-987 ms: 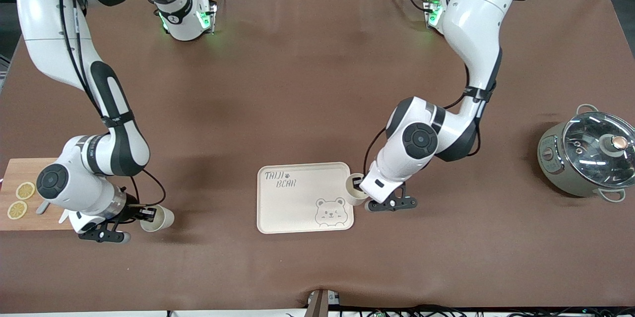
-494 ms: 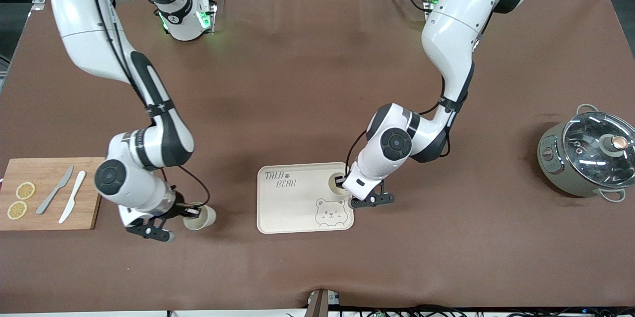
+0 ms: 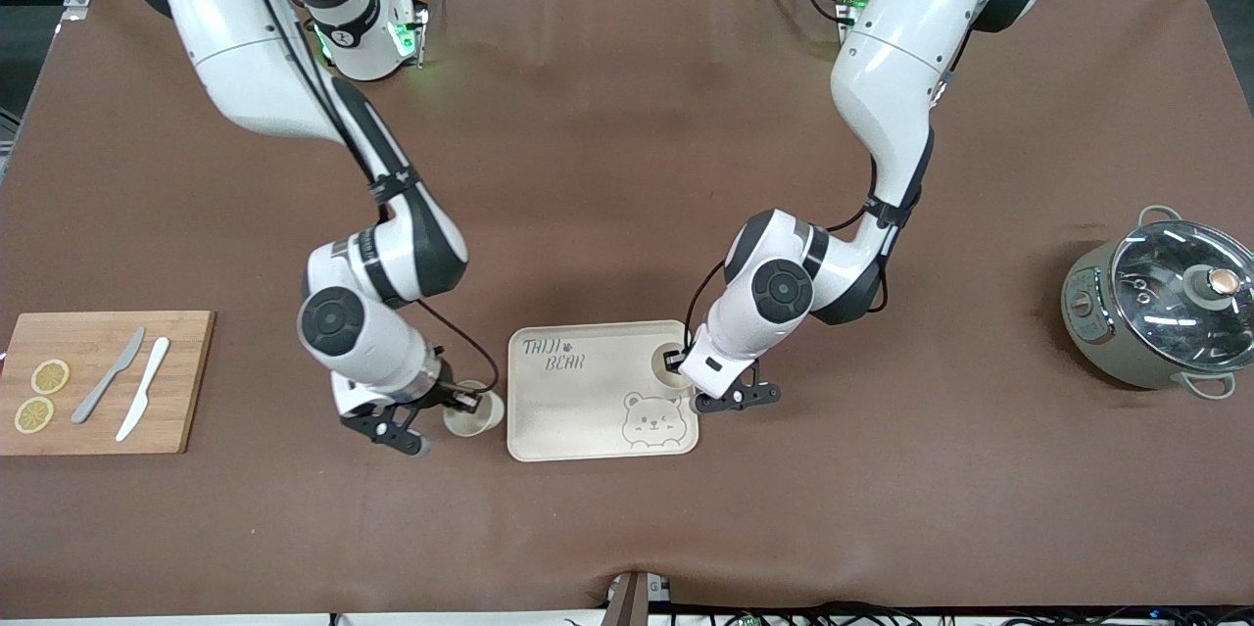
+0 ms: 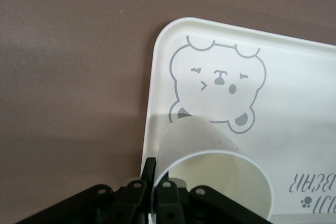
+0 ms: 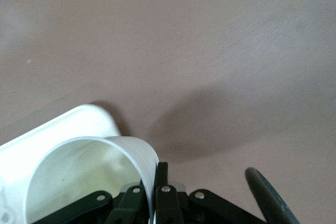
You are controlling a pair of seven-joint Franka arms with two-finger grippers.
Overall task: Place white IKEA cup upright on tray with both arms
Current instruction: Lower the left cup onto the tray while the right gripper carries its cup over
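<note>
The brown table carried everything. The left arm reached from its base down to the cream tray, and the right arm reached down to a spot just beside the tray's edge toward its own end of the table. A lidded grey-green electric pot stood at the left arm's end of the table, well apart from the tray. A wooden cutting board lay at the right arm's end, bearing a grey knife, a white knife and two lemon slices.

The tray, printed with a bear face and "TAIJI BEAR", lay near the front camera. The left gripper was clamped on the rim of a white cup that stood upright over the tray, at the edge nearest the left arm; whether its base touched the tray could not be told. In the left wrist view that cup showed beside the bear drawing, one finger outside its wall.

The right gripper pinched the rim of a second white cup, mouth up, just beside the tray but not over it.
</note>
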